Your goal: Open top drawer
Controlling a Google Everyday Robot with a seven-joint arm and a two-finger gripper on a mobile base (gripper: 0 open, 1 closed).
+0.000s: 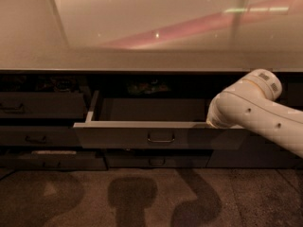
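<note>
Top drawer: the wide dark grey drawer front with pale grey rails stands pulled out toward the near side, under the middle of the counter, well proud of its neighbours.
Handle: a small rounded metal loop at the middle of that front, with nothing on it.
Inside: the dark cavity and the left side rail are exposed; what the drawer holds cannot be made out.
Gripper: the gripper sits at the tip of the white jointed arm, at the right end of the drawer's top edge; it is shut; whether it is clamped on anything thin cannot be told.
Neighbours: the narrower dark drawer front on the left looks partly open, with things showing behind it, and the shallow one below looks shut.
Done: the opening appears mostly achieved, judging by how far out the front stands.
Left: probably pulling the drawer a little further out; how much more travel remains cannot be told.
</note>
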